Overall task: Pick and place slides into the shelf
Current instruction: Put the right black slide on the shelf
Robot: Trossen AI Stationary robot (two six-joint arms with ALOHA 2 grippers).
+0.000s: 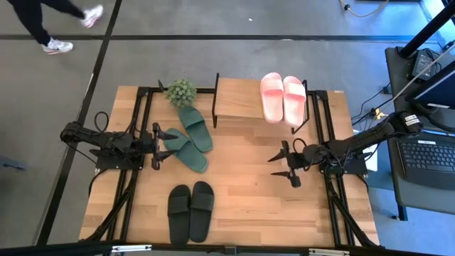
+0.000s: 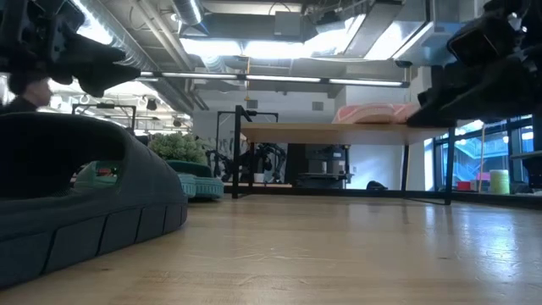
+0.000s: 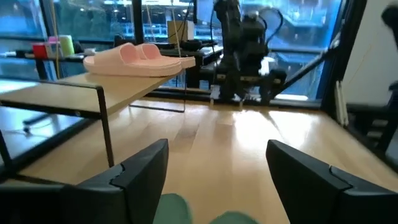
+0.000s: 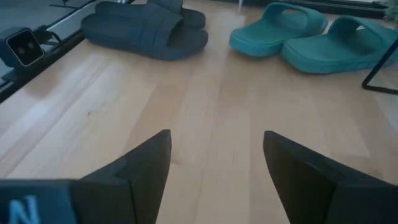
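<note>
The shelf (image 1: 238, 99) stands at the table's far middle. The pink slides (image 1: 283, 97) lie sole down on the right part of its top plank. The dark green slides (image 1: 190, 139) lie left of centre on the table. The black slides (image 1: 190, 211) lie side by side near the front edge. My left gripper (image 1: 158, 146) is open and level at the near green slide's left end, which shows green (image 3: 186, 211) low between its fingers; I cannot tell whether it touches. My right gripper (image 1: 284, 165) is open over bare wood right of centre, slanting down toward the green slides (image 4: 323, 37) and the black slides (image 4: 146, 28).
A small potted plant (image 1: 180, 91) stands at the shelf's left, just beyond the green slides. Black metal frames (image 1: 138, 128) run along the table's left and right sides. Bare wood lies between the two grippers. A person's legs (image 1: 53, 28) show on the floor beyond the table.
</note>
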